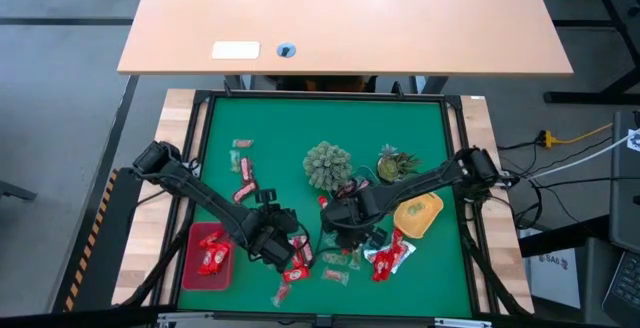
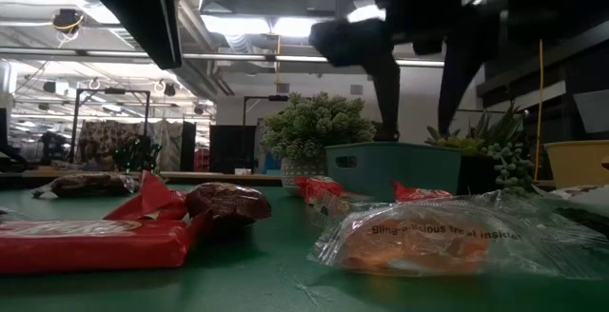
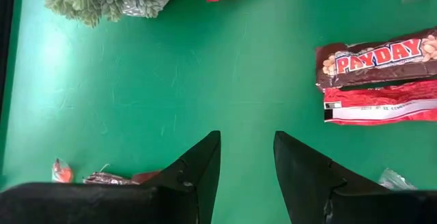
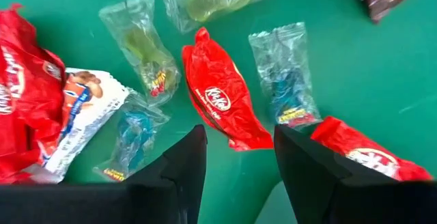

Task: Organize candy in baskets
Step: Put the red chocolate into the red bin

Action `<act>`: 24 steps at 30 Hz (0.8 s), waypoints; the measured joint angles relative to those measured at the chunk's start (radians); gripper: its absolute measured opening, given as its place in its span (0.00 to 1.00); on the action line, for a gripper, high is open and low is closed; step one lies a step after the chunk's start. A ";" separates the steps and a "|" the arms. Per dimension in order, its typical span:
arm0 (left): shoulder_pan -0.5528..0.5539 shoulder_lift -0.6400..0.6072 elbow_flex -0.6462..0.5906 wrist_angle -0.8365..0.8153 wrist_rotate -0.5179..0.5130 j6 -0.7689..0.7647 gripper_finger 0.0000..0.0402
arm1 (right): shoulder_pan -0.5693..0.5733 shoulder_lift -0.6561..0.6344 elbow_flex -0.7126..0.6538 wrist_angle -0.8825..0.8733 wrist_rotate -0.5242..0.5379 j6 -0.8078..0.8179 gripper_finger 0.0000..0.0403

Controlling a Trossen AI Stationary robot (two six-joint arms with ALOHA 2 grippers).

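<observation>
My left gripper point(image 3: 246, 136) is open above bare green mat, with a brown PayDay bar point(image 3: 379, 57) and a red wrapper point(image 3: 379, 104) lying off to one side of its fingers. My right gripper point(image 4: 239, 132) is open too, hovering over a red KitKat sweet point(image 4: 222, 101) that lies flat among clear-wrapped gummies point(image 4: 287, 74). In the high view the two grippers point(image 1: 285, 238) point(image 1: 345, 230) hang close together near the table's near edge. The red basket point(image 1: 190, 268) holds red candy. The yellow basket point(image 1: 418, 213) sits right of the right gripper. The pale blue basket point(image 2: 395, 167) shows in the low view.
Two green spiky plant ornaments point(image 1: 327, 165) point(image 1: 397, 162) stand behind the grippers. Loose sweets lie near the left arm point(image 1: 240, 190) and along the near edge point(image 1: 335, 273) point(image 1: 385, 258). A clear packet point(image 2: 428, 241) and a red bar point(image 2: 86, 241) lie close to the low camera.
</observation>
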 joint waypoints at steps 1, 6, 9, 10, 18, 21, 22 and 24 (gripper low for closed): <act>0.000 0.000 0.000 0.000 0.000 0.000 0.33 | 0.000 0.009 0.000 0.001 0.000 0.000 0.43; 0.000 0.000 0.000 0.005 0.000 0.000 0.33 | 0.000 0.047 0.000 0.031 0.001 -0.002 0.43; 0.000 0.000 0.000 0.008 0.001 0.000 0.33 | 0.000 0.064 0.000 0.038 0.001 -0.037 0.43; 0.000 0.000 0.000 0.008 0.001 0.000 0.33 | -0.001 0.068 0.000 0.040 0.001 -0.052 0.43; 0.000 0.000 0.000 0.025 0.001 0.000 0.33 | -0.003 0.067 0.000 0.042 0.027 -0.104 0.43; 0.000 0.000 0.000 0.041 0.002 0.000 0.33 | -0.003 0.075 0.000 0.041 0.027 -0.104 0.43; 0.000 0.000 0.000 0.046 0.002 0.000 0.33 | -0.003 0.077 0.000 0.032 0.027 -0.104 0.43; 0.000 0.000 0.000 0.046 0.002 0.000 0.33 | -0.003 0.084 -0.001 0.013 0.017 -0.104 0.43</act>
